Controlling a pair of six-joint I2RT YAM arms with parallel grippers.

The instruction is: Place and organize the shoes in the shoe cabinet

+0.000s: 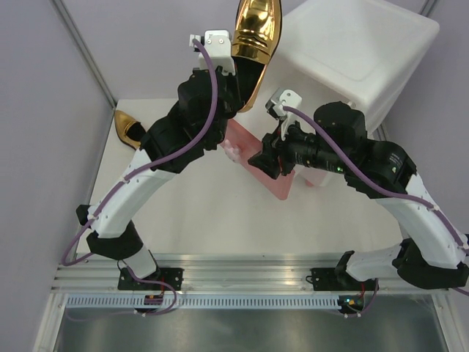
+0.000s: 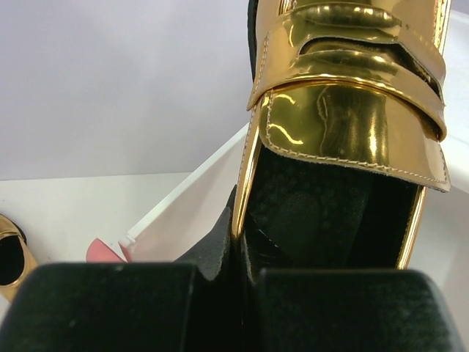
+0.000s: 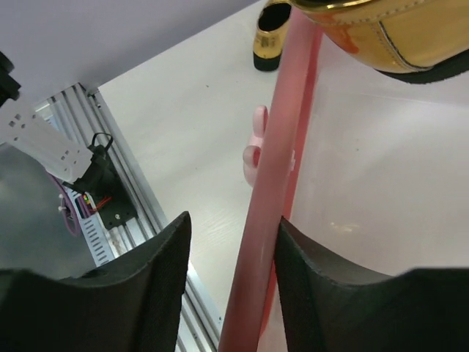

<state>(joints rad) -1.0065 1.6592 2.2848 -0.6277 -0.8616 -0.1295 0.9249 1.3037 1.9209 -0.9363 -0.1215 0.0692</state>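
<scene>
My left gripper (image 1: 236, 73) is shut on the side rim of a gold shoe (image 1: 255, 40) and holds it high, toe pointing away, above the pulled-out pink drawer (image 1: 249, 150) of the white shoe cabinet (image 1: 359, 51). In the left wrist view my gripper (image 2: 245, 253) pinches that shoe (image 2: 352, 110). A second gold shoe (image 1: 128, 128) lies at the table's left edge. My right gripper (image 3: 234, 235) is open and straddles the pink drawer front (image 3: 282, 169), with the inner finger touching it. The bunny knob (image 3: 254, 147) shows beyond it. The green shoes are out of view.
The drawer's pale inside (image 3: 381, 183) lies open under the held shoe (image 3: 388, 29). The second gold shoe (image 3: 270, 37) stands beyond the drawer front. A metal rail (image 1: 242, 275) runs along the near table edge. A wall post (image 1: 84, 51) stands at the left.
</scene>
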